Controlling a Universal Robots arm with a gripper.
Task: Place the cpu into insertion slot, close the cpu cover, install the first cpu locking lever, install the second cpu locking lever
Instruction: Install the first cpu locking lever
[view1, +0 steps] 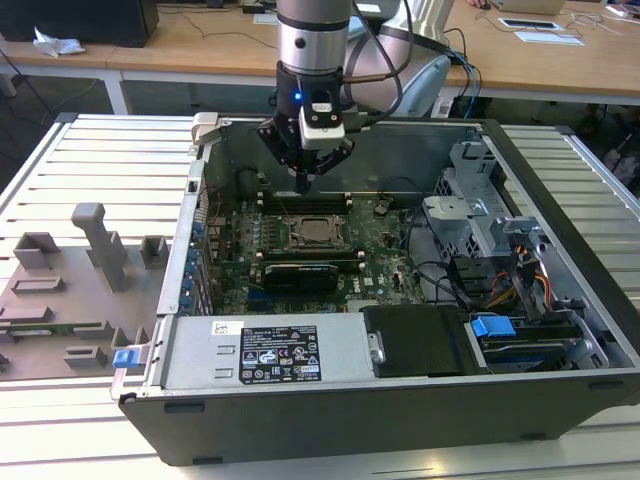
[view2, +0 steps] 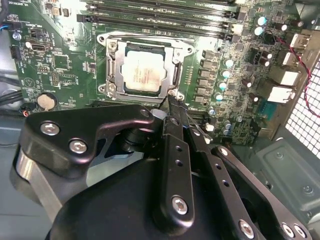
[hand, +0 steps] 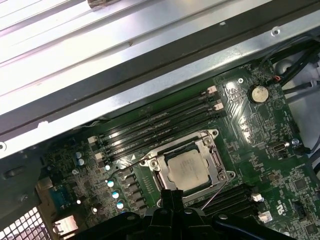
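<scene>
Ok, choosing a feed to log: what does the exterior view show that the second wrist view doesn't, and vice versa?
Exterior view: the whole open case, its labelled power supply, and grey fixtures on the table at the exterior view's left. Second wrist view: close detail, the cpu cover frame lying around the cpu. Both: the shut claw above the green board, the cpu, and long memory slots.
</scene>
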